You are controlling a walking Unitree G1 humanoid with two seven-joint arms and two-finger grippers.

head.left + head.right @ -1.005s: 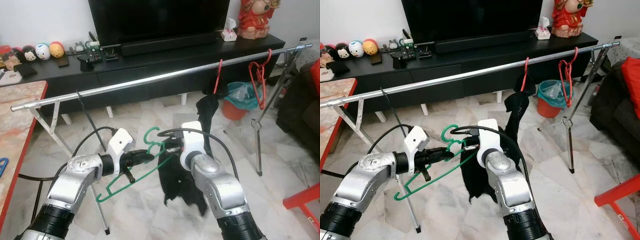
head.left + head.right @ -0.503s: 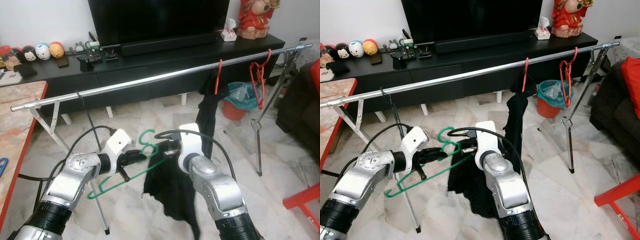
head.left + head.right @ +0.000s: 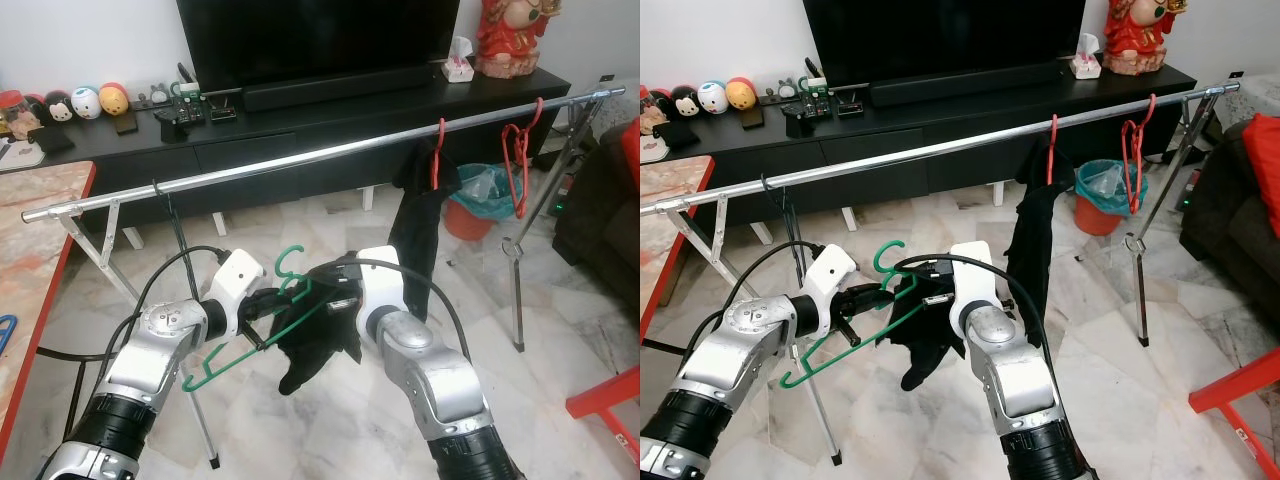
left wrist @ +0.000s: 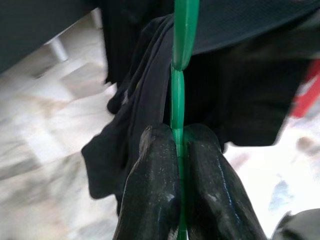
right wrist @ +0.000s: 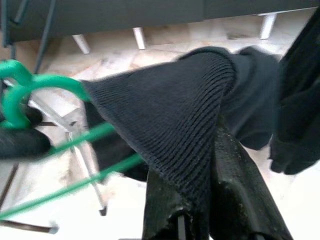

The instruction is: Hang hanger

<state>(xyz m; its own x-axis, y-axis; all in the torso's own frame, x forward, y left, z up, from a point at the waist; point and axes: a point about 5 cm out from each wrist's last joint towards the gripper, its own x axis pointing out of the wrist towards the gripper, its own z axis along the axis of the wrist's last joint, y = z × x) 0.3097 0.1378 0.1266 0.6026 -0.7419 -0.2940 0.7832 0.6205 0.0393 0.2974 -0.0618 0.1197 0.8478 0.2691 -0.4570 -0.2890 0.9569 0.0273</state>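
Below the long chrome rail (image 3: 300,160) of the clothes rack, on the robot's left, the left gripper (image 3: 262,305) is pinched tight on the thin bar of a green plastic hanger (image 3: 262,328). The left wrist view shows its two black fingers (image 4: 155,190) closed flat on either side of the green strip. The hanger sits tilted, hook (image 3: 287,263) uppermost and well short of the rail, one shoulder sloping down toward the marble floor (image 3: 300,420).

Just beside it, the right gripper (image 5: 200,200) is clamped on a fold of a black knitted garment (image 3: 322,335), whose ribbed cloth drapes over the fingers and bunches against the hanger's middle. Further right, a red hanger (image 3: 437,150) carrying another dark garment and a second, empty red hanger (image 3: 518,160) hang from the rail.

The green hanger looks light and stiff but slim and smooth, so it could twist in a pinch; holding near the neck, below the hook, should steady it. The garment is soft and limp, light, and likely to slide off a shoulder unless spread evenly.
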